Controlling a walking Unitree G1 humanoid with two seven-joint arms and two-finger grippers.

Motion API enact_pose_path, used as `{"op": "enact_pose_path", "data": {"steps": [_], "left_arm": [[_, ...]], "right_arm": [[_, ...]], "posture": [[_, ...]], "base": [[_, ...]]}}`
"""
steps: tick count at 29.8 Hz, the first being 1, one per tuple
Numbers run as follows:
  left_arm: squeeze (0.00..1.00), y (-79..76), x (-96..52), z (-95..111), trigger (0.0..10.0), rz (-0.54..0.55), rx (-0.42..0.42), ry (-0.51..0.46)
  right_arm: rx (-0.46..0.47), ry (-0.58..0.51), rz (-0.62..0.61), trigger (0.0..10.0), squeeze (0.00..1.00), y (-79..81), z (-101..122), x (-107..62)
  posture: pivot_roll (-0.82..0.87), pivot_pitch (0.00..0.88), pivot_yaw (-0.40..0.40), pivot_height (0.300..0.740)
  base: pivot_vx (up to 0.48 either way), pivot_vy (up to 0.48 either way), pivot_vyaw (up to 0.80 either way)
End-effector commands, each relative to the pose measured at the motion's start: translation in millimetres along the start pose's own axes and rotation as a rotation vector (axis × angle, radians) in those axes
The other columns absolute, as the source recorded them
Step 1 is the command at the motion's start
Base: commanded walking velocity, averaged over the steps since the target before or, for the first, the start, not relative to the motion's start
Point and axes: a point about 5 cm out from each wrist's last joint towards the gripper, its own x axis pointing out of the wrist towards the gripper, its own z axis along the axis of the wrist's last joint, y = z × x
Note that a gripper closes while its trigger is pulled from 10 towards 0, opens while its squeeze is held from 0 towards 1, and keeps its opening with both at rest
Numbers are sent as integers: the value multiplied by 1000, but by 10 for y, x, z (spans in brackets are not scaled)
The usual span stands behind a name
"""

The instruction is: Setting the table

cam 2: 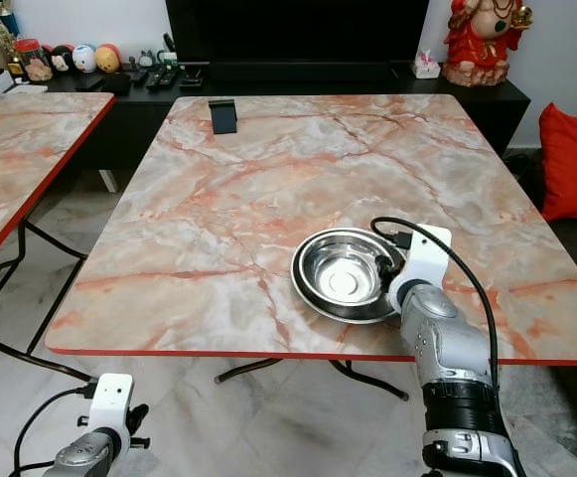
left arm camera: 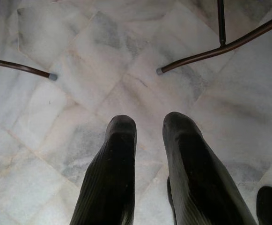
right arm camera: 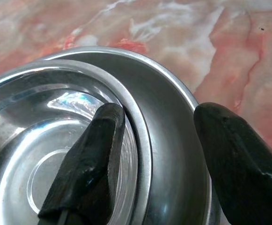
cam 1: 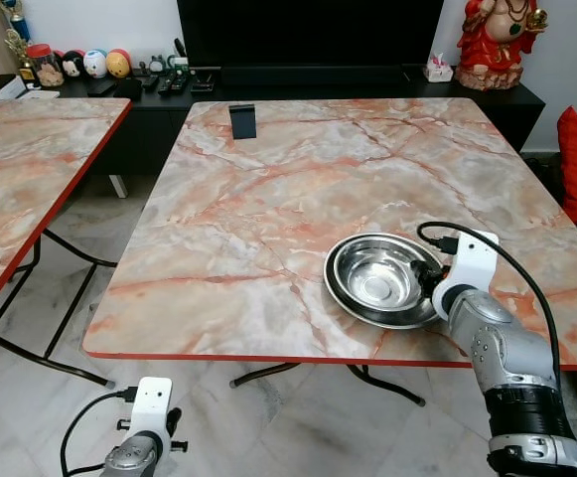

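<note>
Right gripper (right arm camera: 157, 154) at the stacked steel bowls (cam 1: 382, 278), near the table's (cam 1: 268, 199) front edge.

Its fingers are spread, straddling the rims without pinching; closing on them looks next. Bowl undersides are hidden. Left gripper (left arm camera: 150, 164) hangs idle over the floor, fingers slightly parted.

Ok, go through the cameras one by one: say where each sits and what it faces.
Left eye view: on the head, looking down at the marble table, steel bowl and plate; both arms show.
Right eye view: the stereo twin, sharing that scene.
Left wrist view: on the low-hanging left arm, facing the floor tiles and table legs; left gripper open.
Right wrist view: at the table, right gripper open, straddling the rims of bowl and plate, which the head views share.
</note>
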Motion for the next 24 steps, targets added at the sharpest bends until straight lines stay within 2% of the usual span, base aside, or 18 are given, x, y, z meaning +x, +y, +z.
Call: {"op": "enact_pose_path", "data": {"steps": [1, 3, 5, 11, 14, 16, 17, 20, 23, 24], "left_arm": [[0, 9, 0, -5, 10000, 7, -2, 5], [0, 11, 0, -2, 10000, 8, -2, 4], [0, 13, 0, -2, 10000, 9, -3, 4], [0, 11, 1, -1, 10000, 9, -4, 3], [0, 6, 1, 2, 10000, 8, -4, 1], [0, -10, 1, 2, 10000, 3, 0, -1], [0, -14, 2, 2, 10000, 2, 0, -2], [0, -16, 0, -1, 10000, 1, 0, -4], [0, -8, -4, -5, 10000, 1, -2, -8], [0, 5, -10, -16, 10000, 2, -1, -8]], "right_arm": [[-12, -55, 18, 10000, 0, 59, 118, -15], [11, -103, 45, 10000, 0, 109, 182, -26], [1, -107, 50, 10000, 0, 122, 189, -29], [7, -162, 24, 10000, 0, 92, 257, -40], [16, -320, 43, 10000, 0, 98, 448, -94], [-42, -500, 79, 10000, 0, 144, 596, -201], [-48, -534, 88, 10000, 0, 154, 610, -229], [-65, -592, 80, 10000, 0, 149, 584, -291], [-95, -611, 55, 10000, 0, 118, 444, -343], [-135, -620, 47, 10000, 0, 101, 333, -378]], "posture": [[-26, 0, 13, 740], [-25, 0, 13, 740], [-25, 0, 13, 740], [-25, 0, 12, 740], [-29, 0, 14, 740], [-29, 0, 14, 740], [-29, 0, 14, 740], [-29, 0, 15, 740], [-30, 0, 17, 740], [-32, 0, 19, 740]], "base": [[0, 0, 0], [0, 0, 0], [0, 0, 0], [0, 0, 0], [0, 0, 0], [0, 0, 0], [0, 0, 0], [0, 0, 0], [0, 0, 0], [0, 0, 0]]}}
